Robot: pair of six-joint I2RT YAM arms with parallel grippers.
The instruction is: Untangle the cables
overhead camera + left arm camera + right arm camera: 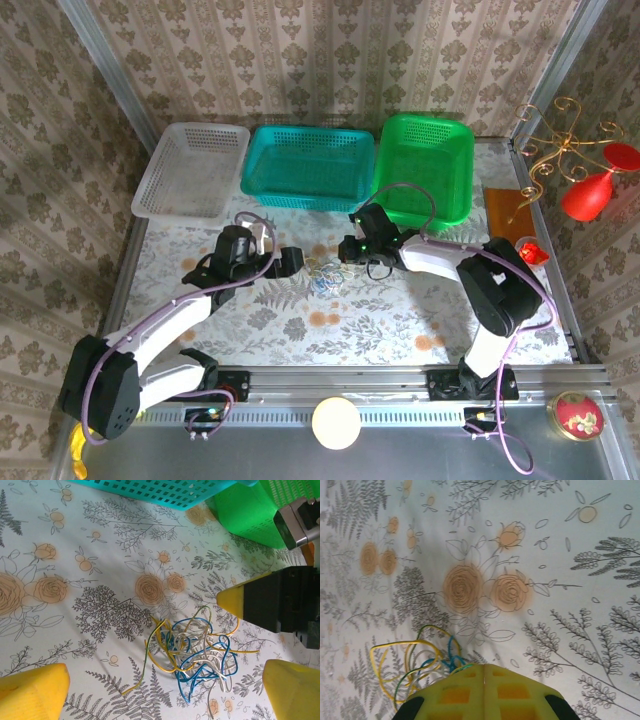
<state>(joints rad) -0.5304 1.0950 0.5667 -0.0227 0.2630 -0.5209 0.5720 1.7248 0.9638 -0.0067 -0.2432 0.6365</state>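
Note:
The cables (196, 652) lie in a palm-sized clump of thin blue, white and yellowish wires on the floral table cloth (100, 555), mid-table between the two arms (325, 280). In the left wrist view my left gripper (165, 676) is open, its yellow fingertips (35, 692) wide apart on either side of the clump and short of it. My right gripper (484, 666) is shut, its yellow pads pressed together at the clump's edge. Wire loops (415, 660) run beside and under its left finger, and I see none between the pads. From above, the left gripper (292, 262) and right gripper (348, 248) flank the clump.
Three baskets line the back edge: white (190, 170), teal (308, 165) and green (428, 165). An orange board (505, 210) and a small red object (533, 253) sit at the right side. Purple hoses loop along both arms.

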